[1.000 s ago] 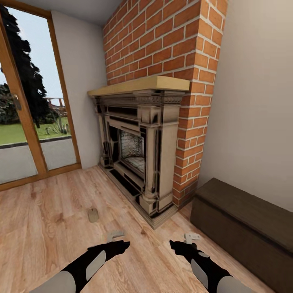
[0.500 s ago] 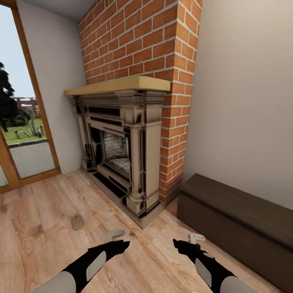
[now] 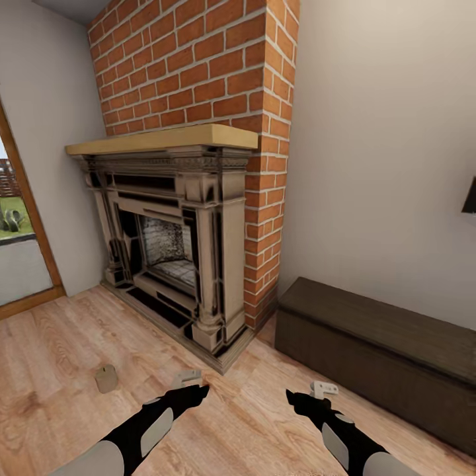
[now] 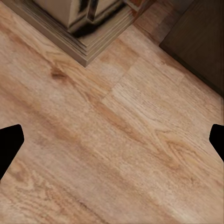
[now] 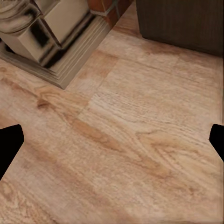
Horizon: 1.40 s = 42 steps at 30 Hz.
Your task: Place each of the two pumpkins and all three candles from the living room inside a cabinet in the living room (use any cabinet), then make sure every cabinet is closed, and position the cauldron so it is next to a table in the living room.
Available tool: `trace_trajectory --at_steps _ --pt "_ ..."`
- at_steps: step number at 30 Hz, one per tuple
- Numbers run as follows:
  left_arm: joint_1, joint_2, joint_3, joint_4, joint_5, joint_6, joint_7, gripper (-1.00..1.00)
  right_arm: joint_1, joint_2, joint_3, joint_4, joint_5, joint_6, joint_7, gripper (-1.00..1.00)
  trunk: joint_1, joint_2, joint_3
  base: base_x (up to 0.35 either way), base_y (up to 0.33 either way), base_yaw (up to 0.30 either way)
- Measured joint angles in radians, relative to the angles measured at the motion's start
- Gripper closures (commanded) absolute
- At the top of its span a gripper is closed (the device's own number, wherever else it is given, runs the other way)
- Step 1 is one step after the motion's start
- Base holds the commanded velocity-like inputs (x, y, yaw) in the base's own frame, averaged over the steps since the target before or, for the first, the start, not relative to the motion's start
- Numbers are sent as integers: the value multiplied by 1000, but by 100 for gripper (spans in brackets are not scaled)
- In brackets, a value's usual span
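Note:
One tan candle (image 3: 106, 379) stands on the wooden floor at the lower left of the head view, left of my left gripper (image 3: 187, 378). The long low dark brown cabinet (image 3: 383, 354) runs along the right wall with its fronts closed. My right gripper (image 3: 324, 389) hovers over the floor just short of the cabinet's near end. Both grippers are open and hold nothing; in each wrist view the fingertips (image 4: 10, 144) (image 5: 9, 142) sit wide apart at the picture's edges over bare floorboards. Pumpkins and cauldron are out of view.
A brick chimney with a carved fireplace (image 3: 172, 244) and pale mantel stands straight ahead, its plinth corner (image 4: 86, 44) close before both grippers. A glass door frame (image 3: 30, 231) is at the far left. A dark object's edge (image 3: 469, 195) shows on the right wall.
The whole view has swung to the right: fireplace, door and candle have slid left in the picture and more of the cabinet shows. Both arms keep their pose.

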Motion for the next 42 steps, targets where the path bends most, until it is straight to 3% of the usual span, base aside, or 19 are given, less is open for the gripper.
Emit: trace_trajectory --at_steps 11,42 --pt "1 2 0 -3 -1 -4 0 -100 3 -14 0 0 -3 0 8 -100 0 0 4 0 240 -293" --pt "0 -1 -4 -10 0 -5 1 -100 12 -16 0 2 -4 -2 9 -100 0 0 15 0 10 -293"
